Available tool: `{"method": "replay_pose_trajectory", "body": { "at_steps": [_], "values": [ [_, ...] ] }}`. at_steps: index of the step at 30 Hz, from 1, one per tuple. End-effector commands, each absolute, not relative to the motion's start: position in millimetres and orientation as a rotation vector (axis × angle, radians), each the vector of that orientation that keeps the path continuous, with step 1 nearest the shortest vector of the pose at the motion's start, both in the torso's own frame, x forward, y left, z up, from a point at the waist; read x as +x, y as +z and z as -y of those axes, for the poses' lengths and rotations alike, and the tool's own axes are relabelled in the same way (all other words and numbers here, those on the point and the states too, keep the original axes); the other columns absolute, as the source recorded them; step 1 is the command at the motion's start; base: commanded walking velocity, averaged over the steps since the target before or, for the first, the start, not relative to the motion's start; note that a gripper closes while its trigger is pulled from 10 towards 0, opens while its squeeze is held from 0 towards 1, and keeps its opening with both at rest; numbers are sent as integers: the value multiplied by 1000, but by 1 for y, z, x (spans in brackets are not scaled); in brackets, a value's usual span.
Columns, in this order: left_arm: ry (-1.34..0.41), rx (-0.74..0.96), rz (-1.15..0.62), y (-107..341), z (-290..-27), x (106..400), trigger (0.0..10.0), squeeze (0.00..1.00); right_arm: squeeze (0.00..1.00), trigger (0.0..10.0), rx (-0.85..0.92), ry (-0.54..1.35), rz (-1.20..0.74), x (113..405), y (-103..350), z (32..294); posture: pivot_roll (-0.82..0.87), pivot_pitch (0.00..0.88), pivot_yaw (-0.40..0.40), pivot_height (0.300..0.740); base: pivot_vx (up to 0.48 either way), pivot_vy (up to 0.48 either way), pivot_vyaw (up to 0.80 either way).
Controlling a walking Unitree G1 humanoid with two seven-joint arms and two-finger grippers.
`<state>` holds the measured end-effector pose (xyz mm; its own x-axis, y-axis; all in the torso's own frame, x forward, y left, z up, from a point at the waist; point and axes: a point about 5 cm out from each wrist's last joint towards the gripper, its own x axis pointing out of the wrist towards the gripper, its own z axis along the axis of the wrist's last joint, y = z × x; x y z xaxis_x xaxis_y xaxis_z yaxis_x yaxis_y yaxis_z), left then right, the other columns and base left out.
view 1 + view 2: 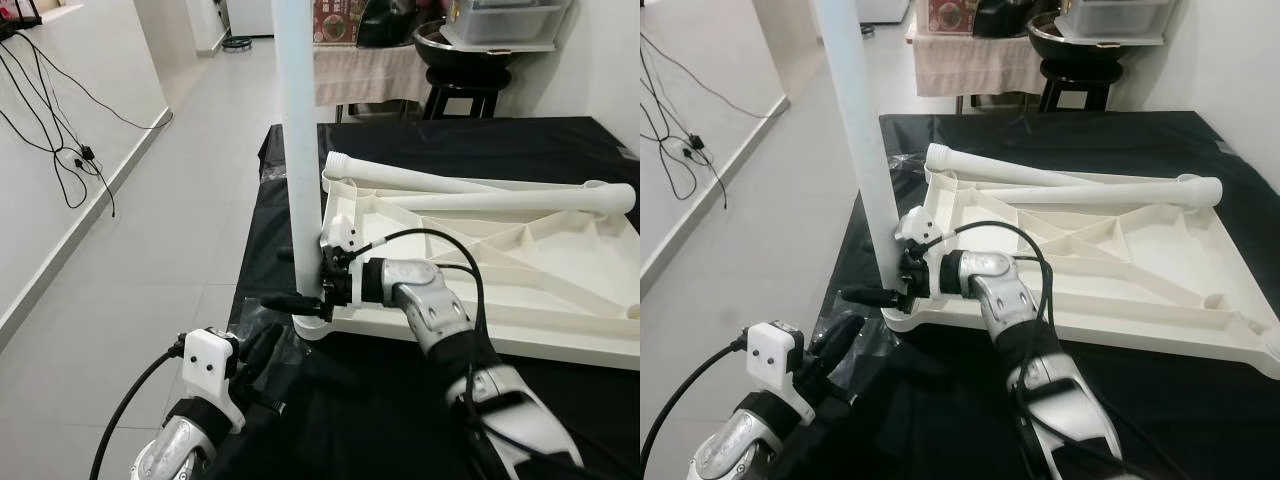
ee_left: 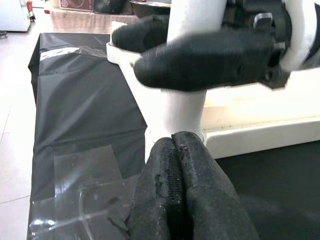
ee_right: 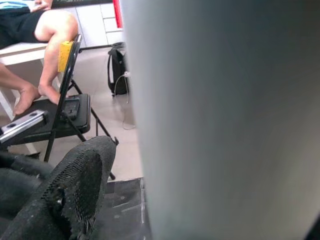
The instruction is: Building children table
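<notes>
A counter (image 1: pixel 560 140) draped in a black sheet stands on a pale tiled floor (image 1: pixel 150 240). Black cables (image 1: pixel 50 120) trail along the wall on the robot's left. Beyond the counter's far edge are a cloth-covered side table (image 1: pixel 365 72) and a dark stool (image 1: pixel 465 85) carrying a bowl. Clear tape (image 2: pixel 87 167) marks the sheet near the counter's left corner. In the right wrist view, a person's bare legs (image 3: pixel 47 35) rest by a folding chair (image 3: pixel 70 112).

The floor is open on the counter's left side. The near strip of the sheet, in front of the tabletop, is bare apart from the two arms.

The white plastic tabletop (image 1: pixel 560 300) lies upside down on the sheet, its ribbed underside facing up; its near-left corner sits close to the counter's left edge. One white leg (image 1: pixel 298 150) stands upright in that corner's socket and rises out of the top of the frame. Two more legs (image 1: pixel 480 192) lie across the far part of the tabletop, crossing toward the right.

The right hand (image 1: pixel 305 290) reaches in from the near side, fingers either side of the upright leg just above the socket and open around it. The left hand (image 2: pixel 180 150) is low and near, fingers pressed together, tips just beside the base of the leg; whether they touch it cannot be told.
</notes>
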<state>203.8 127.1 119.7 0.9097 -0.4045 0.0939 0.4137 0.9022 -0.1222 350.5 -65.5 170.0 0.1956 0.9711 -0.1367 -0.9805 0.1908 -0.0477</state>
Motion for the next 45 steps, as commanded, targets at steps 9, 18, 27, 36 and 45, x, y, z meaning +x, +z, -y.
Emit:
{"method": "replay_pose_trajectory", "body": {
  "at_steps": [9, 18, 27, 36, 45],
  "values": [
    [-419, -129, 53, 116, -127, 201, 10000, 0, 0, 0, -77, 1469, -102, 349, 163, 66, 28, 33, 20, 740, 0, 0, 0],
    [-421, -132, 52, 117, -127, 199, 10000, 0, 0, 0, -145, 1282, -90, 348, 150, 83, 19, 50, 20, 740, 0, 0, 0],
    [-422, -127, 47, 118, -131, 198, 10000, 0, 0, 0, -103, 627, -142, 305, 115, 74, 19, 63, 12, 740, 0, 0, 0],
    [-413, -121, 54, 119, -131, 199, 10000, 0, 0, 5765, -135, 672, -139, 307, 117, 70, 7, 62, 15, 740, 0, 0, 0],
    [-415, -126, 55, 119, -131, 201, 10000, 0, 1000, 10000, 10, 1053, -29, 320, 158, 55, 10, 51, 15, 740, 0, 0, 0]
  ]
}}
